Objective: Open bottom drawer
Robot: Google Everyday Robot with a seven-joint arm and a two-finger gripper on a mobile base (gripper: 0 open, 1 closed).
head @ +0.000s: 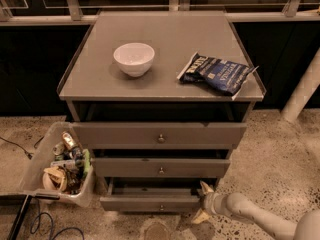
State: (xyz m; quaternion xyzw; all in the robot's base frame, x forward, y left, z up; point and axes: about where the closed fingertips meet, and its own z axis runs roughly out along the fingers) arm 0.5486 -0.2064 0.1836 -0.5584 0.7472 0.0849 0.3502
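Hand (201,201) is sitting low, right at the end of the bottom drawer (150,203), which is stretching away to the hand's left. I am seeing its two fingers (204,186) spread wide, one above and one below the right end of the drawer front. I am not making out whether they are touching it, and nothing is being carried. The drawer is standing partly pulled out, with a dark strip of its inside showing behind the front. Its small round knob (161,207) is lying well to the hand's left. The arm (250,216) is trailing off to the hand's right, low over the floor (280,159). Just above the hand, the middle drawer (130,168) and top drawer (120,134) are also sitting a little way out. Higher up, on the table (100,81), a white bowl (133,59) is resting up and to the left of the hand. A dark snack bag (217,73) is lying almost straight above it. Far to the hand's left, a bin (36,159) of mixed litter is standing beside the drawers.
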